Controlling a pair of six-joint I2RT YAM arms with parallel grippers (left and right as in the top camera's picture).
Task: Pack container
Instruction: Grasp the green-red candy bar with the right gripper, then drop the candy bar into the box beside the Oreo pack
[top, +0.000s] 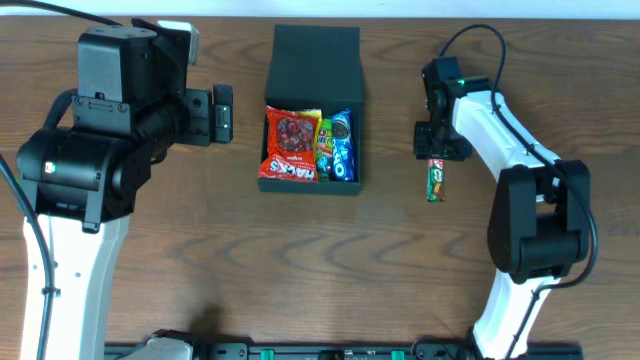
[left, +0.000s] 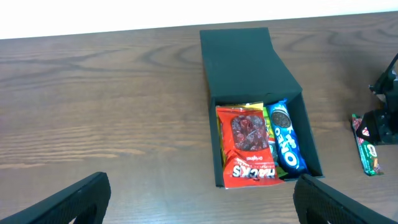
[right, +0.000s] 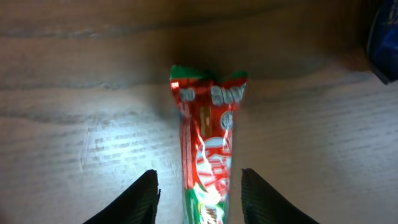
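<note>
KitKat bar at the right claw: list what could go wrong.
The right claw straddles the KitKat bar without touching; it may close off-centre and slip.
The container looks full with the red packet and Oreo pack; the bar may block the lid.

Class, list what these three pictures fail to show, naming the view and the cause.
- KitKat bar: right wrist view's bottom edge cuts off its lower end.
- Green packet: overhead, mostly covered by the red bag and Oreo pack; name unreadable.
- Left gripper: left wrist view's bottom edge cuts off most of its fingers.
</note>
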